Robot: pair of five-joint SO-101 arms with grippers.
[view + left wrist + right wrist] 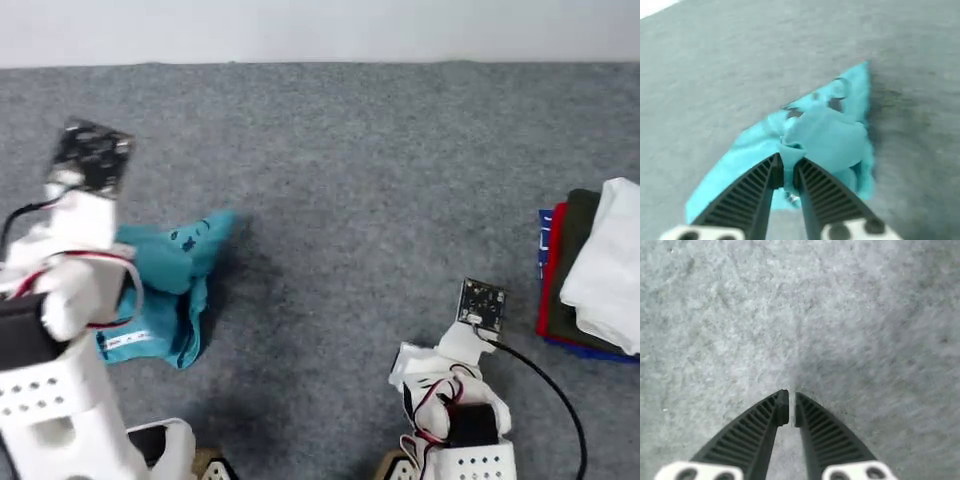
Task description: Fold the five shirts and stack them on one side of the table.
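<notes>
Four folded shirts form a stack (600, 270) at the right edge of the table (350, 150). The fifth, a teal shirt (830, 135), lies crumpled at the left. The left gripper (788, 167) pinches a bunch of it. The right gripper (789, 407) hangs over bare table, jaws pressed together, empty. Remaining, by judgement: fold the teal shirt, add it to the stack.

shirt (168, 268) left on table (350, 180); shirt stack (600, 270) far right, well apart.

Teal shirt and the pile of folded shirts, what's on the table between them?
In the high view, just bare grey table lies between the teal shirt and the pile; the right arm sits nearer the front.
</notes>
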